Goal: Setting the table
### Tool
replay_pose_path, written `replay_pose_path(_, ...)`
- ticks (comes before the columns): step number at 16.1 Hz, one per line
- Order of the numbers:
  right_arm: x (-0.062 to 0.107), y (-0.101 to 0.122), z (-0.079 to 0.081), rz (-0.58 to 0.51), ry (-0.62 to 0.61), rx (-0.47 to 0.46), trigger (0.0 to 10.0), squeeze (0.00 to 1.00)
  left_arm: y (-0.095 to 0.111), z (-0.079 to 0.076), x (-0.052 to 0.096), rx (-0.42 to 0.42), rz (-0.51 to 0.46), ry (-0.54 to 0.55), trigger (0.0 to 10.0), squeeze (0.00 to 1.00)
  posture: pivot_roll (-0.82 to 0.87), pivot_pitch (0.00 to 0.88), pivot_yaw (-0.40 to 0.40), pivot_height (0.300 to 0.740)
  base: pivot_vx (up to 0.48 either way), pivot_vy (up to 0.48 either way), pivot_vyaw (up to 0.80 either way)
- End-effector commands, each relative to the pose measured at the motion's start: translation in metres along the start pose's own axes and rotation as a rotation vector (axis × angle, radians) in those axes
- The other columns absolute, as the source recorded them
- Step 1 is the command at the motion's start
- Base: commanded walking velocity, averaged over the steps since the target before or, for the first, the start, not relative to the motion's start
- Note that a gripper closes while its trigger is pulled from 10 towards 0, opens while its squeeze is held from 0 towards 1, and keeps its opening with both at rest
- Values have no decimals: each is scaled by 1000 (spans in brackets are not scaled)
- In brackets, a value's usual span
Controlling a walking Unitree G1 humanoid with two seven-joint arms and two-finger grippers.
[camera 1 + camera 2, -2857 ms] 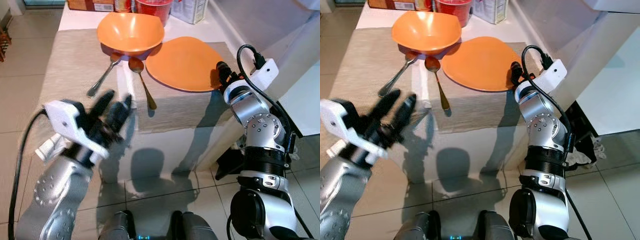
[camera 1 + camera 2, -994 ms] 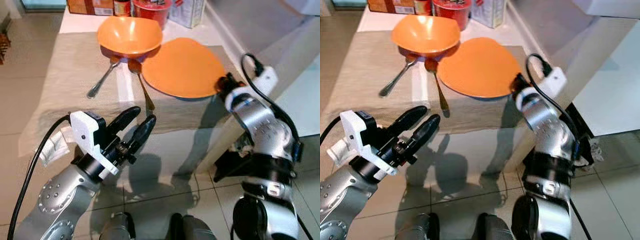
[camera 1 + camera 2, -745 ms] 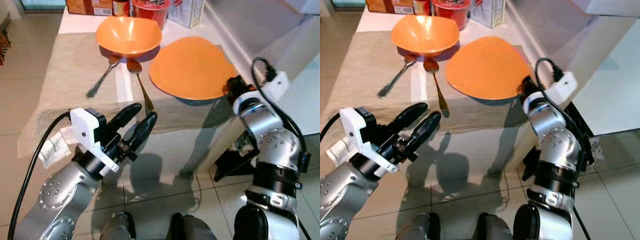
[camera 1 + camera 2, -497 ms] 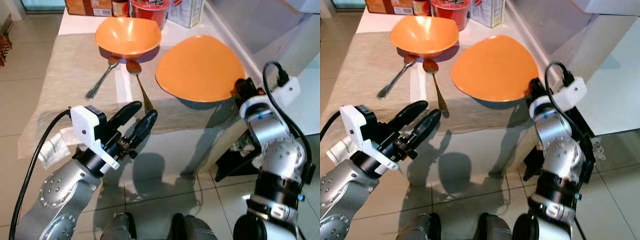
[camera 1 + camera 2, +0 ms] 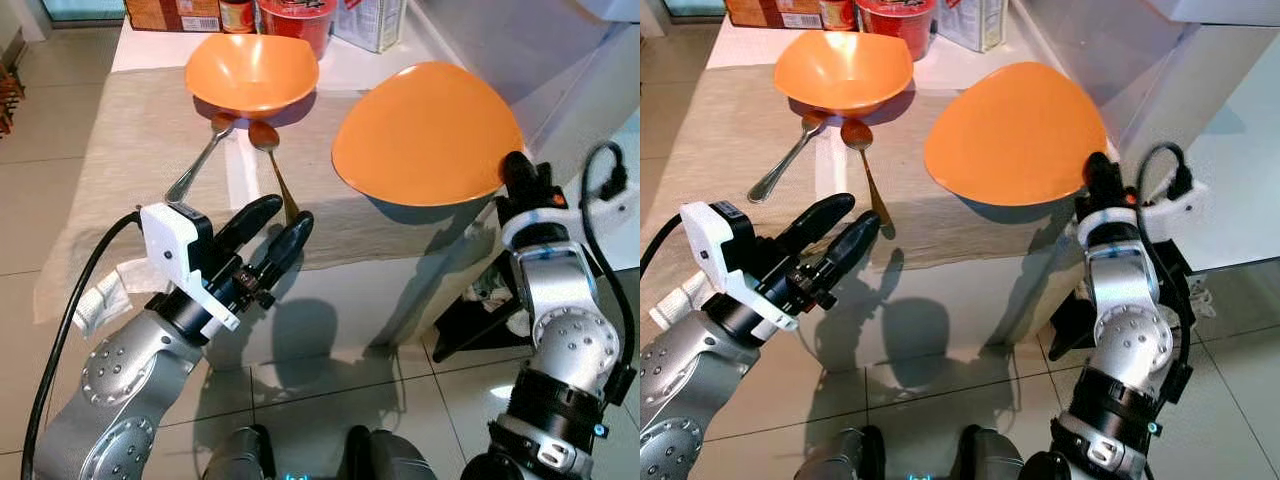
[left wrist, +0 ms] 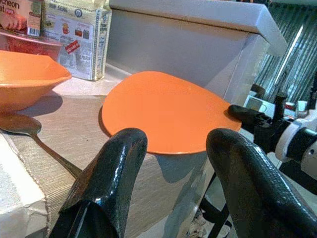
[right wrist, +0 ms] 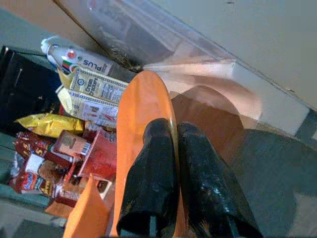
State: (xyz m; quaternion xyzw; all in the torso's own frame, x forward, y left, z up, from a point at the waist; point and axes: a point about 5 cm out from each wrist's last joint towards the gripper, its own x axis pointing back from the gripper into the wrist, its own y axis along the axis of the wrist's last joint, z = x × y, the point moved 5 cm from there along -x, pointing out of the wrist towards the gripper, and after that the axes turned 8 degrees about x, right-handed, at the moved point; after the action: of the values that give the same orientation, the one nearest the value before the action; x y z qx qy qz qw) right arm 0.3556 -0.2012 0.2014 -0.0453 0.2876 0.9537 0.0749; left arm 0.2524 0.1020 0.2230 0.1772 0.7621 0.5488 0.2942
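Lifted off the cloth now, the orange plate (image 5: 428, 133) has come up and swung out toward the robot's right, where moments ago it lay flat beside the bowl. It hangs tilted in the air over the near right corner of the table (image 5: 345, 73), casting a shadow on the cloth below. The right gripper (image 5: 512, 172) pinches the plate's rim at its near right edge, the two black fingers (image 7: 157, 183) closed tight on either side of the thin edge.

Back on the table, the orange bowl (image 5: 251, 72) sits at the far end of the beige cloth (image 5: 130, 140). Just in front of it lie a silver fork (image 5: 200, 159) and a spoon (image 5: 269, 160), side by side, handles pointing toward the robot. Behind the bowl stand a red tub (image 5: 296, 15) and a pack of cream crackers, with boxes alongside them at the far edge.

On the other side, the left gripper (image 5: 268, 232) hovers in front of the near edge of the table, above the tiled floor (image 5: 330, 345). Its fingers (image 6: 106, 183) are spread apart with nothing between them, and they point toward the spoon's handle. A crumpled white napkin (image 5: 103, 300) lies below the left arm.
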Motion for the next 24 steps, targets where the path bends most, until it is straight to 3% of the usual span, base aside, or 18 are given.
replay_pose_path(1, 2, 12, 5, -57, 45, -23, 10000, 0, 2, 1, -1, -3, -8, 1, 10000, 0, -94, 161, -25, 740, 0, 0, 0)
replay_pose_path(5, 1, -2, -4, -10, 8, -14, 10000, 0, 4, 7, -4, 17, -31, 35, 10000, 0, -93, 163, -25, 740, 0, 0, 0)
replay_pose_path(6, 0, -8, -6, 10, 2, 4, 4196, 0, 4, 12, -7, 49, -52, 66, 10000, 0, -91, 162, -25, 740, 0, 0, 0)
replay_pose_path(7, -2, -10, -6, 12, -4, 7, 0, 0, 4, 14, -9, 54, -57, 77, 10000, 0, -91, 164, -23, 740, 0, 0, 0)
replay_pose_path(11, -9, -14, -1, 17, 15, -11, 0, 0, 3, 18, -12, 109, -85, 101, 10000, 0, -85, 164, -26, 740, 0, 0, 0)
replay_pose_path(14, -16, -14, 7, -5, 52, -86, 0, 0, -11, 32, -15, 355, -114, 178, 10000, 0, -78, 164, -26, 740, 0, 0, 0)
replay_pose_path(15, -19, -14, 10, -11, 55, -107, 0, 0, -20, 41, -18, 535, -139, 227, 10000, 0, -73, 163, -27, 740, 0, 0, 0)
replay_pose_path(16, -20, -14, 13, -10, 67, -108, 0, 0, -39, 55, -22, 721, -143, 308, 10000, 302, -73, 161, -29, 740, 0, 0, 0)
replay_pose_path(17, -20, -15, 14, -4, 75, -103, 0, 0, -49, 58, -27, 814, -147, 326, 10000, 1000, -77, 159, -27, 740, 0, 0, 0)
replay_pose_path(24, -14, -19, 21, 26, 131, -136, 0, 0, -37, 42, -50, 1009, -187, 210, 10000, 1000, -87, 158, -23, 740, 0, 0, 0)
